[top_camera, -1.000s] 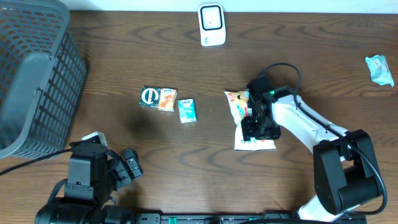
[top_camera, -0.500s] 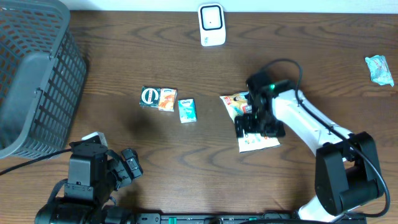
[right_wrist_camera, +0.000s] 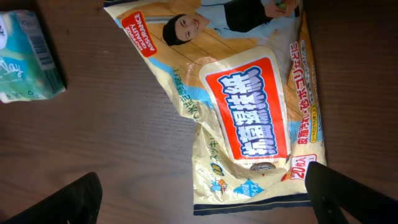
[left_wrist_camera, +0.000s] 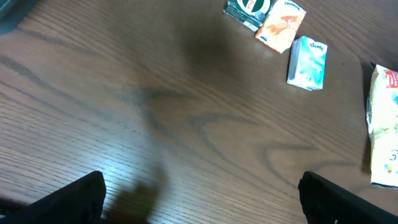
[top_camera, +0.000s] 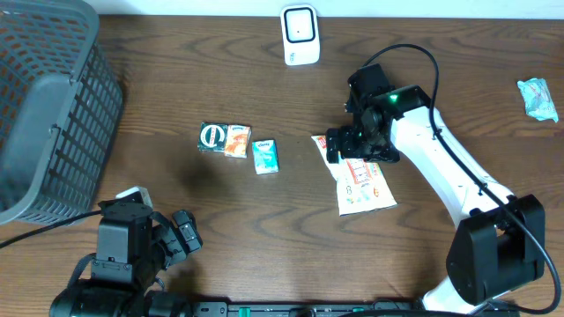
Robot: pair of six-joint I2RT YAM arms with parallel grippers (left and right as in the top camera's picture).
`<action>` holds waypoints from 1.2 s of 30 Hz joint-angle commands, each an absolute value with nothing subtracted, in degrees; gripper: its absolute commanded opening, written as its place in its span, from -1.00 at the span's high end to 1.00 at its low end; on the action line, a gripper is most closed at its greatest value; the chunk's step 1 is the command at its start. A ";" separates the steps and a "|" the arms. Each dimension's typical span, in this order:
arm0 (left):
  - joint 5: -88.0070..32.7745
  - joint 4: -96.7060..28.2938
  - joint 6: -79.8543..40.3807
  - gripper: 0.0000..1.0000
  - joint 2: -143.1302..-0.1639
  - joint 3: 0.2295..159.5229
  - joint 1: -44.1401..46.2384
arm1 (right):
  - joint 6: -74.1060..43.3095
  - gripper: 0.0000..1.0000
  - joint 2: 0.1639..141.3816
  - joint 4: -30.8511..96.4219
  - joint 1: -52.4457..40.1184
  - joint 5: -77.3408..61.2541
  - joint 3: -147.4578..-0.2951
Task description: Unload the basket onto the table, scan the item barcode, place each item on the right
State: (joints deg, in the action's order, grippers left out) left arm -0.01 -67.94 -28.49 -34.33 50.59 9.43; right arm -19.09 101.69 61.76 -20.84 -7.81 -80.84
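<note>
Packet [top_camera: 363,185] of wipes lies flat on the desk [top_camera: 264,229], right of centre, printed face up, its red label clear in the right wrist view. The right gripper [top_camera: 355,145] hangs directly over the packet's upper end with its jaws spread wide and nothing between them, so the packet is resting on its own weight. That looks like a line-up for a pick from above.

The white scanner [top_camera: 300,35] stands at the far edge of the desk, well apart from the packet, so I reckon the packet has to be lifted and carried up to it. No barcode can be made out on the face that shows. If it's on the underside, the hold will have to leave that side free to turn toward the scanner. It's thin, crinkled film, so it may flop or slide in the pinch.

Over on the left, the left gripper [top_camera: 183,233] sits near the front edge, wide open too and holding nothing, parked out of the way. Three small packs [top_camera: 238,143] wait mid-desk, and the grey basket [top_camera: 44,114] sits in the far left corner.
</note>
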 commanded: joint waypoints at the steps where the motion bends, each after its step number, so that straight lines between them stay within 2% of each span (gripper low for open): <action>1: 0.49 -68.10 -28.38 -0.95 -34.11 50.46 9.30 | -19.86 -0.99 101.89 61.73 -21.82 -8.12 -81.32; 7: 0.49 -68.07 -28.38 -0.96 -34.11 50.46 9.30 | -19.70 -0.98 101.91 61.04 -25.39 -3.49 -81.30; 15: 0.49 -68.10 -28.38 -0.95 -34.11 50.46 9.30 | -26.11 -0.98 102.24 58.98 -33.63 15.77 -77.28; 22: 0.49 -68.07 -28.38 -0.96 -34.11 50.46 9.30 | -26.33 -0.98 102.35 54.74 -38.15 16.73 -74.46; 30: 0.49 -68.10 -28.38 -0.96 -34.11 50.46 9.30 | -25.10 -0.99 102.63 44.40 -38.24 19.90 -68.20; 36: 0.49 -68.07 -28.38 -0.95 -34.11 50.46 9.30 | -24.53 -0.98 105.69 42.65 -38.04 24.88 -66.19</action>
State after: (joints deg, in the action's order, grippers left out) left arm -0.03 -67.92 -28.49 -34.33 50.57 9.43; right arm -24.99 103.37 43.09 -38.11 20.45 -66.87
